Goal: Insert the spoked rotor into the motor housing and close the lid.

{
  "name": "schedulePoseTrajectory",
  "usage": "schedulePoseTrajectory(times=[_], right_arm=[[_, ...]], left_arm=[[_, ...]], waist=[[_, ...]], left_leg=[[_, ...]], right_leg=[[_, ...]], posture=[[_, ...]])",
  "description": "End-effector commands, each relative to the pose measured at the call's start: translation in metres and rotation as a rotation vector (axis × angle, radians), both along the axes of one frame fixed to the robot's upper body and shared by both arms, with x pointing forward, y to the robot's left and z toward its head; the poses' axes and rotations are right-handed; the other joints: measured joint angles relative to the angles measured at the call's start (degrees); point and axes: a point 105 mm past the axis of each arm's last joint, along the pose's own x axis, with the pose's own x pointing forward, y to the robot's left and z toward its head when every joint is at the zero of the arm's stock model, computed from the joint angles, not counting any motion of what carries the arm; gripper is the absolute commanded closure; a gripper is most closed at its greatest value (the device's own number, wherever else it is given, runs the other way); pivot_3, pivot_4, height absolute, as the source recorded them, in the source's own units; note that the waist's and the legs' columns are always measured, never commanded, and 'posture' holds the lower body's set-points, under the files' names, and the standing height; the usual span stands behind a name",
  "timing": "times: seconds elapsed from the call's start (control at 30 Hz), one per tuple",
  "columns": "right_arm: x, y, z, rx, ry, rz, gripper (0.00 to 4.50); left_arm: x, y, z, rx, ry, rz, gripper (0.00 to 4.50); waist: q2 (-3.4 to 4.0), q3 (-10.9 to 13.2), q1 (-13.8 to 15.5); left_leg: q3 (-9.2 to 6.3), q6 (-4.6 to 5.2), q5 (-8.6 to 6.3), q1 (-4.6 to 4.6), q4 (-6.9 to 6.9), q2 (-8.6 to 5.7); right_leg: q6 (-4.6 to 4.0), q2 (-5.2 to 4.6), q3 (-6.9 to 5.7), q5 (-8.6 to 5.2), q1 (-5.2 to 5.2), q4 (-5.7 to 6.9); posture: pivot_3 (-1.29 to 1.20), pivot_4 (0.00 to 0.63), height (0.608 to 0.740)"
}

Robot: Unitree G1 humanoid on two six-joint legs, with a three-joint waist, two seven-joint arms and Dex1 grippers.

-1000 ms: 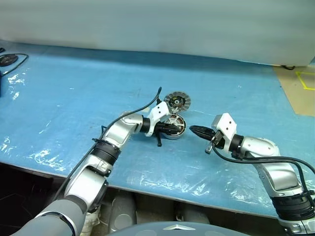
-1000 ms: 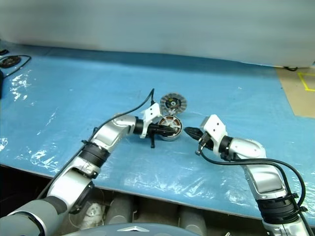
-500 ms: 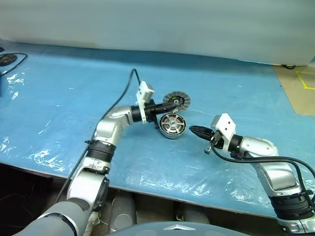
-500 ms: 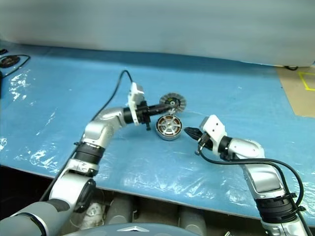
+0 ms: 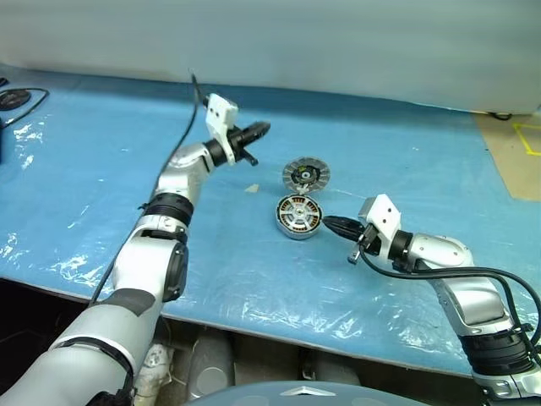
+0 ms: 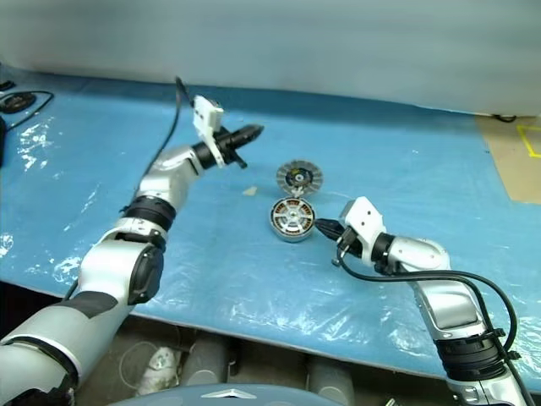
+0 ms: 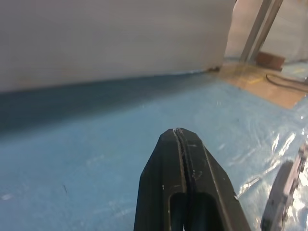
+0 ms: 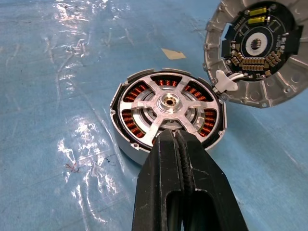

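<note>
Both claws closed and empty, rotor already in the housing.

The left gripper (image 5: 264, 127) is pressed together above the table (image 5: 101, 169). The right gripper (image 5: 325, 223), also together, points at the motor housing (image 5: 297, 216) from 3 o'clock; whether it touches, I cannot tell. The spoked rotor (image 8: 169, 103) sits inside, and the lid (image 5: 305, 175) lies at 12 o'clock.

We see two arms with smooth silver-grey shells, broken at the joints by black ribbed collars. The left arm (image 5: 169, 222) widens toward a large rounded grey shoulder shell. Each wrist carries a white, blocky camera mount (image 5: 221, 110), and a thin black cable loops from it back along the forearm; on the right arm (image 5: 461, 283) the cable (image 5: 439, 272) hangs in a long curve beside the silver shell. The left gripper (image 5: 260, 128) and the right gripper (image 5: 331, 224) each have two glossy black fingers (image 8: 166, 192) that taper to a blunt rounded tip, with an elongated slot cut near the base.
</note>
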Motion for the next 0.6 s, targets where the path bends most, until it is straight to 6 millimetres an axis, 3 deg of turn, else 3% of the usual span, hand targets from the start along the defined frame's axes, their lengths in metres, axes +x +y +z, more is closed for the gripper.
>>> schedulePoseTrajectory(times=[0.03,0.3,0.4,0.6], right_arm=[[-0.006,0.009,0.015,0.022,-0.053,0.029,4.5],[-0.013,0.004,0.018,0.032,-0.051,-0.016,4.5],[-0.015,0.0,0.02,0.035,-0.054,-0.04,4.5],[-0.013,-0.011,0.027,0.06,-0.074,-0.099,4.5]], left_arm=[[-0.001,-0.019,0.022,0.012,-0.064,-0.067,4.46],[-0.014,-0.051,0.013,0.015,0.001,-0.196,4.46],[-0.032,-0.062,0.008,-0.002,0.051,-0.363,4.46],[-0.053,-0.066,-0.007,0.073,0.107,-0.558,4.46]], waist=[[-0.01,0.0,0.1],[-0.02,0.0,0.0],[-0.02,0.0,0.1],[-0.02,0.0,0.2]], left_leg=[[0.0,0.0,0.0,-0.01,0.01,0.0],[0.0,0.08,-0.07,0.07,0.03,0.02],[0.0,0.09,-0.07,0.07,0.03,0.02],[0.0,0.11,-0.06,0.08,0.03,0.05]], right_leg=[[0.0,0.0,-0.01,0.0,-0.01,0.01],[-0.11,-0.02,0.01,-0.06,0.03,0.04],[-0.15,-0.02,0.01,-0.08,0.03,0.05],[-0.18,-0.05,0.02,-0.09,0.04,0.05]], posture=[[0.0,0.15,0.74],[0.0,0.15,0.74],[0.0,0.15,0.74],[0.0,0.15,0.74]])
